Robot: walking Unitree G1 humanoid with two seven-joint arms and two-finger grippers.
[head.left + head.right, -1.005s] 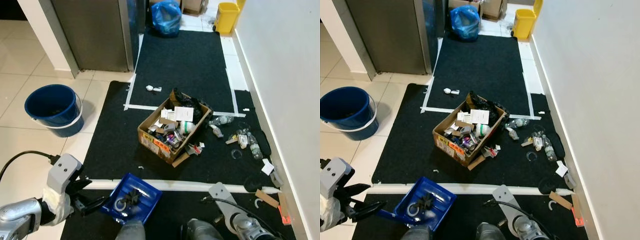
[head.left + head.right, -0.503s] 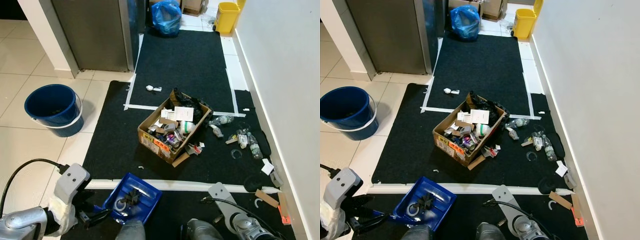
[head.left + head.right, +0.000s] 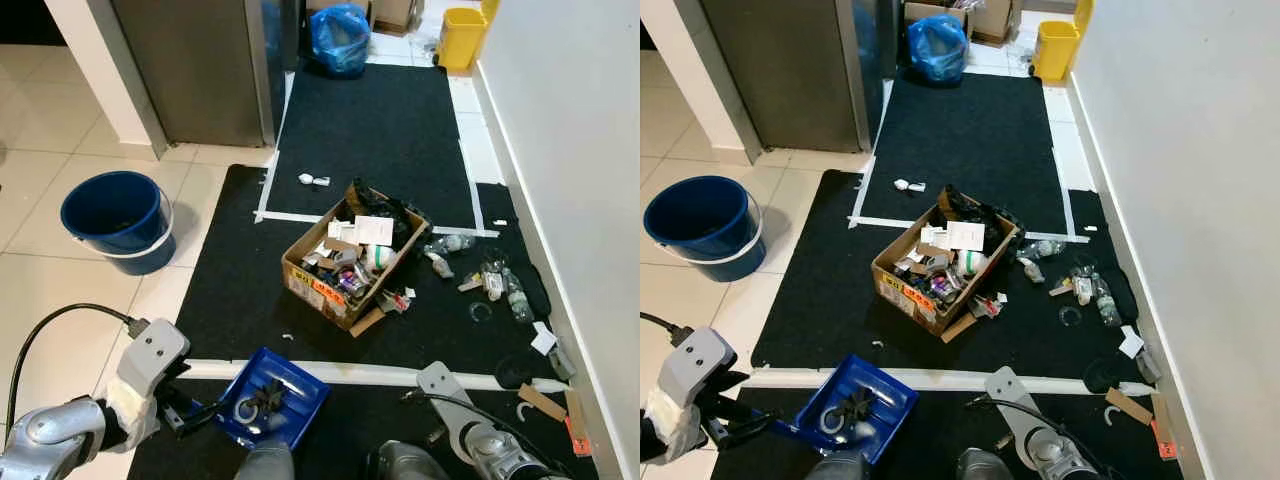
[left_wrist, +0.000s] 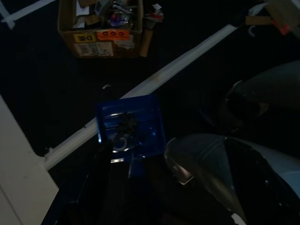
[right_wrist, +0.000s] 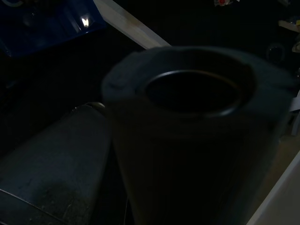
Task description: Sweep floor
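Black mat (image 3: 240, 290), littered cardboard box (image 3: 345, 275)

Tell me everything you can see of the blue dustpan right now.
The blue dustpan looks like ribbed plastic, a square tray lying on the black mat, its far edge over the white tape line. It holds dark debris and a pale ring. The left gripper is at its handle end; its grip there is too dark to judge.

- The left claw (image 3: 195, 415), at the handle of the blue dustpan (image 3: 272, 396), has drawn in from the left toward the robot's legs.
- The dustpan has stayed in place on the black mat (image 3: 240, 290).
- The camera has tilted a little.
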